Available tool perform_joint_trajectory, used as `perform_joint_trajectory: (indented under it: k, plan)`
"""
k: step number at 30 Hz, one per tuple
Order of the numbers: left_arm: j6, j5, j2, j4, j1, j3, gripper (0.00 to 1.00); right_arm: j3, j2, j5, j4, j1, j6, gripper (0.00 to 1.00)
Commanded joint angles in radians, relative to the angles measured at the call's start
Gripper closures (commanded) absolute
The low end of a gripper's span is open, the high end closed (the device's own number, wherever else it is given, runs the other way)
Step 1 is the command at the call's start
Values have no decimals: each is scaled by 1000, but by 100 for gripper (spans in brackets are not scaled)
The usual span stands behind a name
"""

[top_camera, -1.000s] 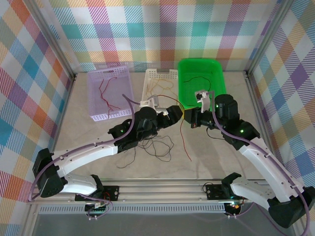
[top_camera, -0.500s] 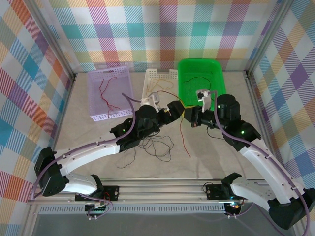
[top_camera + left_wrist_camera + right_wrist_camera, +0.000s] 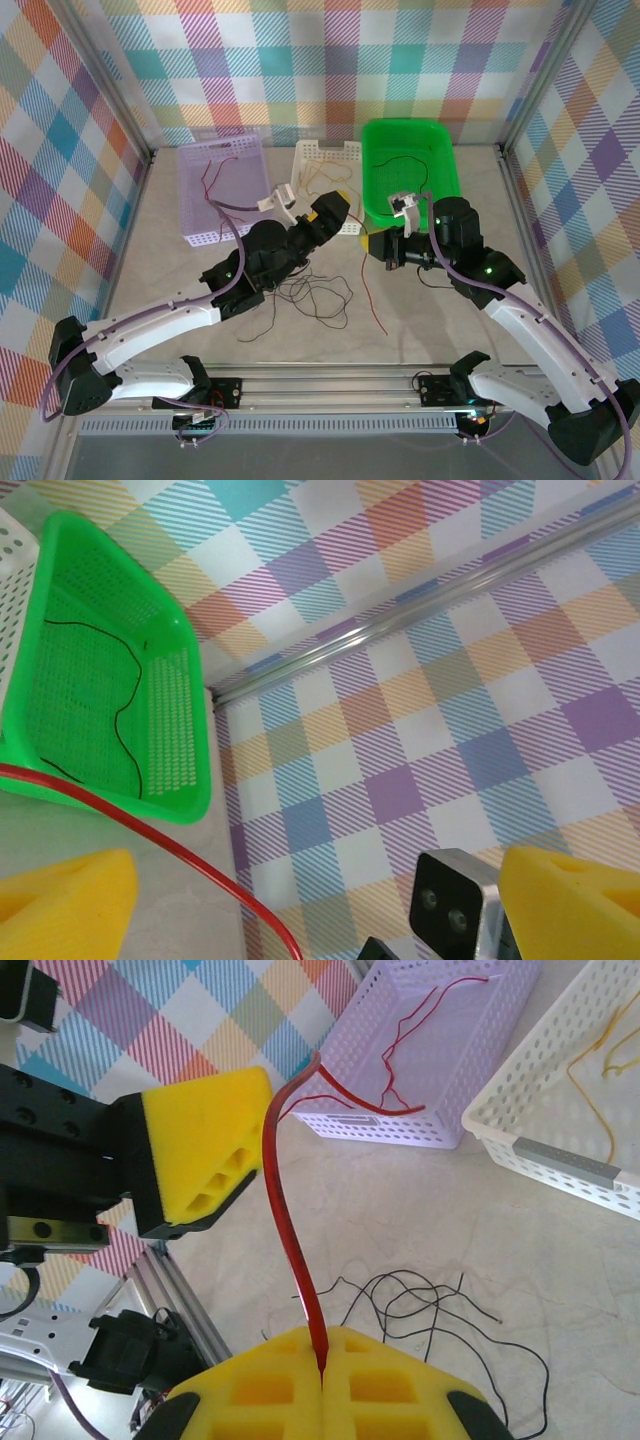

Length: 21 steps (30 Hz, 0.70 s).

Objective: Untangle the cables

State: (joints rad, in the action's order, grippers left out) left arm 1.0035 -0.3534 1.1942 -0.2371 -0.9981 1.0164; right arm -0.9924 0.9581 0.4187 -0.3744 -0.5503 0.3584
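Checked walls [image 3: 320, 60] are seen behind a pale surface [image 3: 450, 300]. The right pincer [image 3: 322, 1348] is pressed together on a red cable [image 3: 288, 1220]. The left pincer [image 3: 320, 905] is spread wide, and that cable is passed between its pads. Black cables [image 3: 318, 295] are seen tangled on the surface near both pincers; one more is laid in the green basket [image 3: 188, 715].

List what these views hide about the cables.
- Top view: the left arm covers part of the black cables; their count and crossings are too fine to read.
- Left wrist view: the red cable is cut by the left and bottom edges.
- Right wrist view: the yellow cable in the white basket is cut off by the frame edge.
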Motion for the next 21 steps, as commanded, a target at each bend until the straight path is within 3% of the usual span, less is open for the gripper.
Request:
perform_joint_trajectory:
  k: [1, 6, 21]
  plan:
    - [9, -13, 26, 12, -2, 32, 10, 21, -14, 67, 50, 0, 15, 100]
    - [21, 25, 70, 18, -2, 67, 21, 48, -30, 109, 87, 0, 28, 100]
    - [39, 27, 76, 19, 0, 47, 85, 74, -17, 141, 110, -2, 34, 100]
